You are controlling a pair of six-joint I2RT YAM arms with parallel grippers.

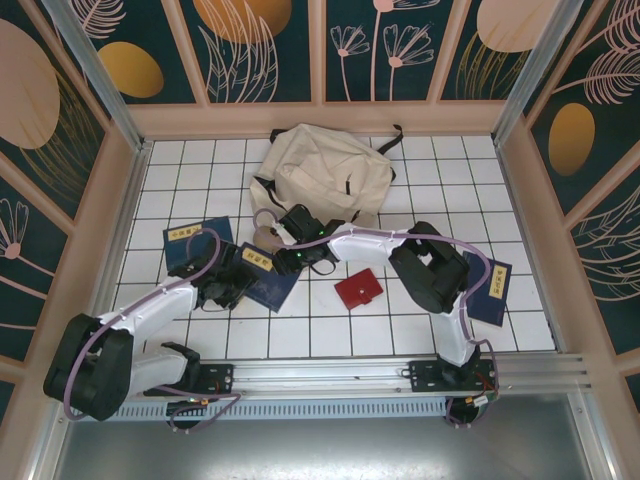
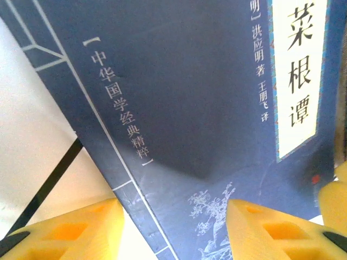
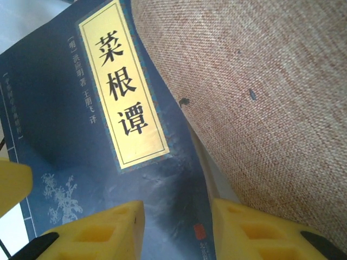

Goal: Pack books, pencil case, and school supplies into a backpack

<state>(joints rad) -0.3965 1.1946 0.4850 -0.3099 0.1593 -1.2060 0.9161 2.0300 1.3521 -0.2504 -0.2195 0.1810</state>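
Left jaws and right jaws mine: both parted, empty, over middle book (image 1: 272, 288). Pencil case (image 3: 260, 97) crowds its far edge, backpack (image 1: 320, 170) beyond. Red case (image 1: 358, 290), bare tabletop (image 1: 300, 335) near right. Second book (image 1: 197, 245) left, third book (image 1: 490, 290) far right.

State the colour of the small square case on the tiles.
The case is red; top external view.

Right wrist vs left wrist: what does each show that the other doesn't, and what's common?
Right wrist: the tan woven pencil case alongside the navy book, on its right. Left wrist: white table tile with a dark grout line, left of the navy book. Both: that cover with its yellow title label, framed by an open gripper, the right gripper and the left gripper.
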